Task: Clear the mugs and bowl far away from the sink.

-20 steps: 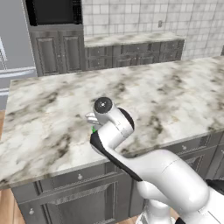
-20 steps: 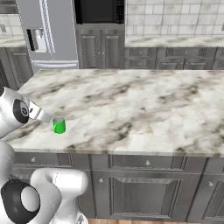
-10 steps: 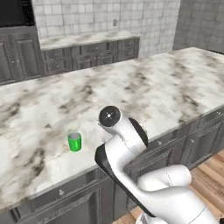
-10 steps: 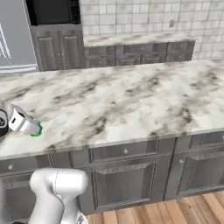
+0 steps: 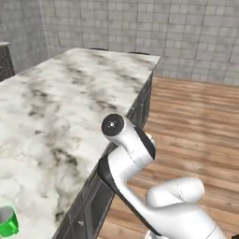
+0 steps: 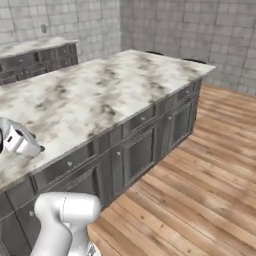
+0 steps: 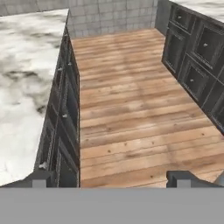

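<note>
Gripper point(image 7: 112, 178) wide open and holding nothing, its two dark fingertips point(image 7: 40, 178) standing far apart in the hand view, pointed over a wooden floor point(image 7: 131, 109) between the dark cabinet fronts point(image 7: 65, 109) of the island and a second row of cabinets point(image 7: 197, 70). Green mug point(image 5: 7, 221) upright on the marble surface point(image 5: 56, 107), at the lower left corner of the left base view, near the front edge and well apart from the white arm point(image 5: 135, 158). Tiled wall point(image 6: 200, 30) behind the island.
</note>
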